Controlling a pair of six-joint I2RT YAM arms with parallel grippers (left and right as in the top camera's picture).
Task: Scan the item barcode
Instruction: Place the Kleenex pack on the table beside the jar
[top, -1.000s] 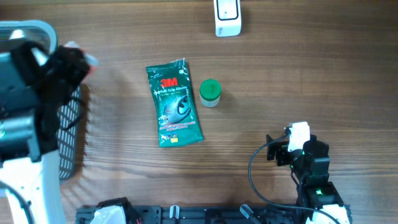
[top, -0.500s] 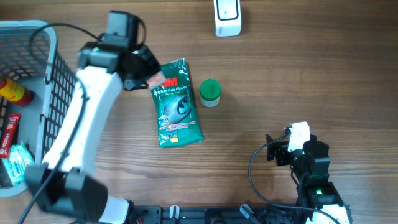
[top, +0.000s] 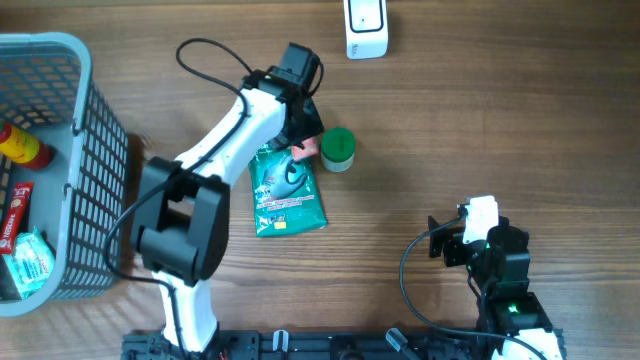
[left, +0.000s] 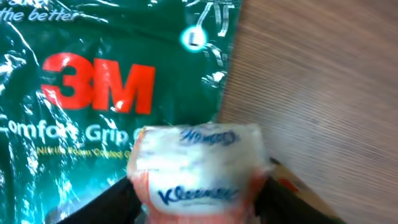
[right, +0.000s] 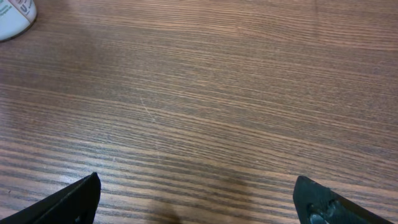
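L gripper (top: 305, 140) over 3M glove pack (top: 288, 195), beside green-lid jar (top: 337, 148). Kleenex pack (left: 198, 165) sits btwn its fingers; clamped or loose, can't tell. Well short of white scanner (top: 365, 30), so prob. staging. R gripper (right: 196, 186) wide open, empty, parked.

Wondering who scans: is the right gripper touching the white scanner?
Apart. Overhead shows a wide stretch of table between the right gripper and the white scanner.

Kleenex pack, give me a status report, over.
Left gripper over 3M glove packet, Kleenex pack between its fingers, grip unclear. Right gripper open, idle over table. Green-lidded jar close beside; white scanner at far edge.
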